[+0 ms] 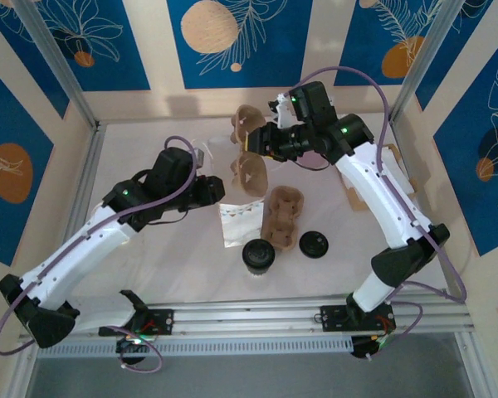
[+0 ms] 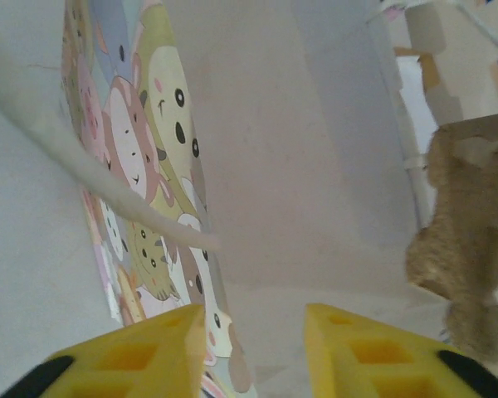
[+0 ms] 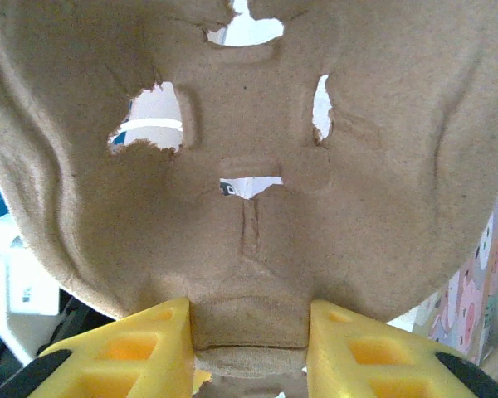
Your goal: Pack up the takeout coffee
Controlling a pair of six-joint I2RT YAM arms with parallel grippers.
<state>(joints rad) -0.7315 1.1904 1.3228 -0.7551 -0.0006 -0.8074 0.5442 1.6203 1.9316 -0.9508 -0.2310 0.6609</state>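
Observation:
The takeout coffee [image 1: 259, 254], a small cup under a round black lid, stands at the table's near middle, with neither gripper touching it. My right gripper [image 1: 264, 143] [image 3: 249, 311] is raised at the back centre. It is shut on the middle tab of a brown pulp cup carrier [image 1: 253, 172] [image 3: 249, 166], which hangs tilted from it. My left gripper [image 1: 223, 191] [image 2: 253, 319] is open just left of that carrier. Nothing sits between its yellow fingers [image 2: 158, 352]. They face a clear plastic bag with a cartoon animal print [image 2: 149, 166] [image 1: 232, 224].
A second pulp carrier [image 1: 282, 217] lies on the table right of the bag. A loose flat black lid [image 1: 314, 244] lies right of the coffee. The bag's white handle [image 2: 83, 174] crosses the left wrist view, and the held carrier's edge [image 2: 465, 249] hangs at its right.

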